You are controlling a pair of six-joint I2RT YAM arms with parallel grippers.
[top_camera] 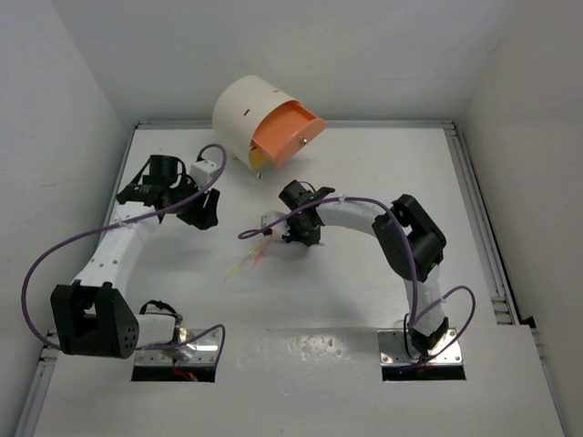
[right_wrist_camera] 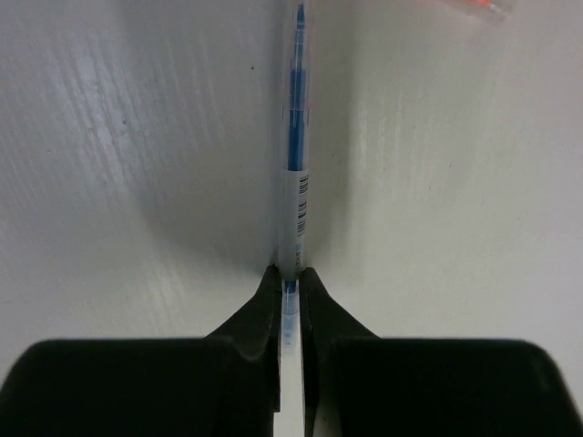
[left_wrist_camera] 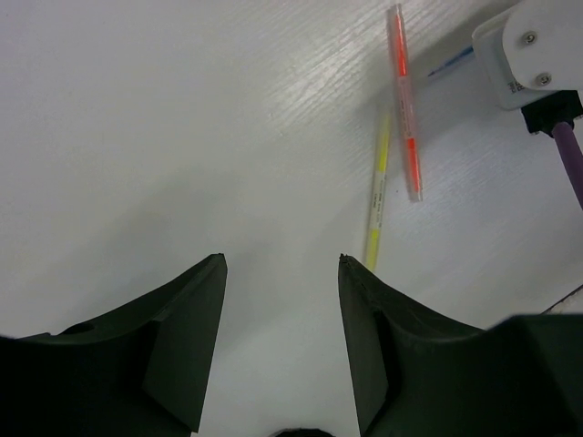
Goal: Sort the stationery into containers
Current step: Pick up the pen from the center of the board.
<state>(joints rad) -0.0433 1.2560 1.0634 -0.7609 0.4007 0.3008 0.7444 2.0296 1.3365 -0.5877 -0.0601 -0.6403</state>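
Observation:
My right gripper is shut on a thin blue pen, which lies on the white table and points away from the fingers. From above, this gripper sits at mid-table, just right of a pink-orange pen and a yellow pen. My left gripper is open over bare table with nothing between its fingers. The yellow pen and the pink-orange pen lie ahead of it to the right. The cream round cabinet stands at the back with its orange drawer pulled open.
A yellow drawer front shows under the orange one. Purple cables loop beside both arms. The right arm's white wrist block is close to the pens. A raised rail borders the table on the right.

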